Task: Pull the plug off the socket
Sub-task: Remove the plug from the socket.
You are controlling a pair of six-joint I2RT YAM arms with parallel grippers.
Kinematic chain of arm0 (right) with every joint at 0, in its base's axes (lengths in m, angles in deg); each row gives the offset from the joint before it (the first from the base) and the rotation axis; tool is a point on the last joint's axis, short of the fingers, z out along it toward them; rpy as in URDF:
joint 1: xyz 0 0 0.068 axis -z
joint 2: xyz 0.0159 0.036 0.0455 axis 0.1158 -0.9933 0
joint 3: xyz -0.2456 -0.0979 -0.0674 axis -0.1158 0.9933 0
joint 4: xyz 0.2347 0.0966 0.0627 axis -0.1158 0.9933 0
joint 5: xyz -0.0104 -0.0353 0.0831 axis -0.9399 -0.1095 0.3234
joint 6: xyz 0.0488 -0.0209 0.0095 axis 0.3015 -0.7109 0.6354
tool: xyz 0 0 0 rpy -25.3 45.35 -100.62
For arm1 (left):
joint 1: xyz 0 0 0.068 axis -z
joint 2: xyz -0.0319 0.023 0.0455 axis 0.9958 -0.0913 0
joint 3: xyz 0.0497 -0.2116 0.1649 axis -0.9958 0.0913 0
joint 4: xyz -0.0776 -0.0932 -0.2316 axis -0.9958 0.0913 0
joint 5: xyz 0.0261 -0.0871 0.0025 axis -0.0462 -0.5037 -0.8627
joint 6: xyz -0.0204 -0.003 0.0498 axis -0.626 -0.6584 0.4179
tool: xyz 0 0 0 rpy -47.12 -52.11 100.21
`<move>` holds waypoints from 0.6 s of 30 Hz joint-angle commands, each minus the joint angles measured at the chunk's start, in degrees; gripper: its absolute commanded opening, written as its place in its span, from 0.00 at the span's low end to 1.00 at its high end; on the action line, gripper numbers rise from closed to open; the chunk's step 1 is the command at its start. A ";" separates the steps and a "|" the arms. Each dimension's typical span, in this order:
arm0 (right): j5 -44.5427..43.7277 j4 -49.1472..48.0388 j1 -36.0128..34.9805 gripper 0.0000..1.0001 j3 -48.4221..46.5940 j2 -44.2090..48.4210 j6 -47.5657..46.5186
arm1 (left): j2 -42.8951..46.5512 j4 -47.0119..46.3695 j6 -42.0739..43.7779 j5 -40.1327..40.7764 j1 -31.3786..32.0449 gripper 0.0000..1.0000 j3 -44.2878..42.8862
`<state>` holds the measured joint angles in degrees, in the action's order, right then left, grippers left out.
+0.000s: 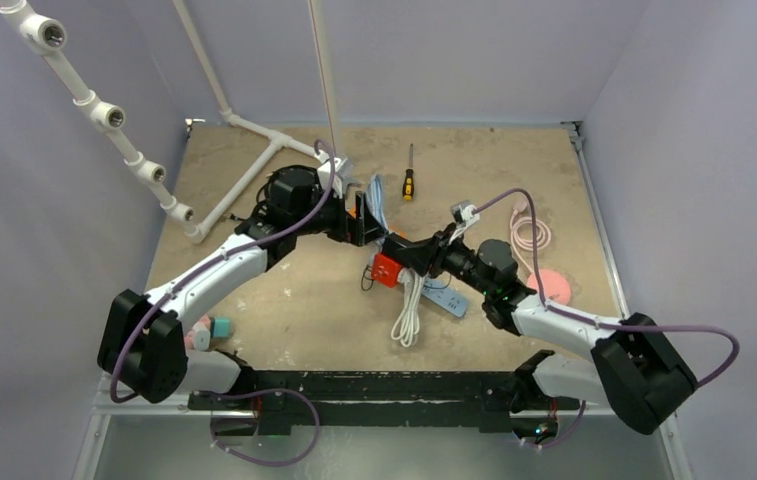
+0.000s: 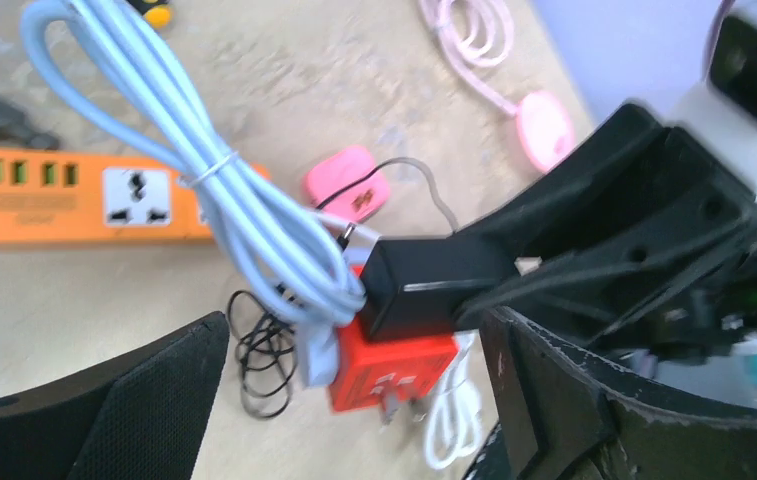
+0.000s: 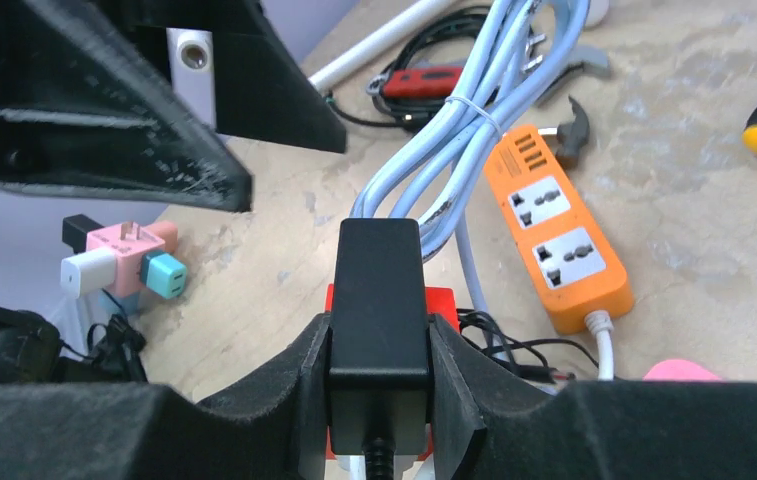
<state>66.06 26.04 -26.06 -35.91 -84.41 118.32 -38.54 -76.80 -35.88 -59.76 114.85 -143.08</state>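
Tabletop (image 1: 284,300), plug (image 3: 375,290) inside right tool (image 3: 379,345)

The tan, mottled surface (image 1: 284,310) carries a scatter of gear. White pipes (image 1: 244,185) lie along its far left part. A screwdriver (image 1: 408,184) lies near the back centre. On the right are a coiled pink cable (image 1: 529,235) and, nearer, a pink disc (image 1: 554,287). An orange strip (image 3: 559,235) lies flat, with a bundled pale-blue cable (image 3: 454,130) crossing over it and a dark metal tool (image 3: 566,128) at its far end. Near the middle is a red socket block (image 1: 387,268); whether it rests flat cannot be told. Beside it lie thin black wire loops (image 2: 264,360), a white cable coil (image 1: 409,315) and a blue strip (image 1: 447,297). A pink adaptor (image 3: 129,250) sits near the left front.
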 commanded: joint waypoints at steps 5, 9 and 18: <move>-17.18 -14.49 -5.48 0.00 3.11 8.18 -4.10 | -6.28 -18.98 -16.30 -15.13 -1.08 0.94 2.14; -19.24 -18.96 -6.31 0.00 6.73 10.55 -4.72 | -3.77 -18.24 -14.09 -12.69 -1.33 0.95 5.47; -22.88 -19.69 -6.99 0.00 9.80 16.89 -6.77 | -7.84 -18.55 -15.22 -17.37 -1.52 0.96 6.52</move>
<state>46.85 21.12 -32.84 -25.40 -72.84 113.40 -44.55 -91.47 -48.95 -72.52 113.67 -136.94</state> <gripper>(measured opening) 0.362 0.955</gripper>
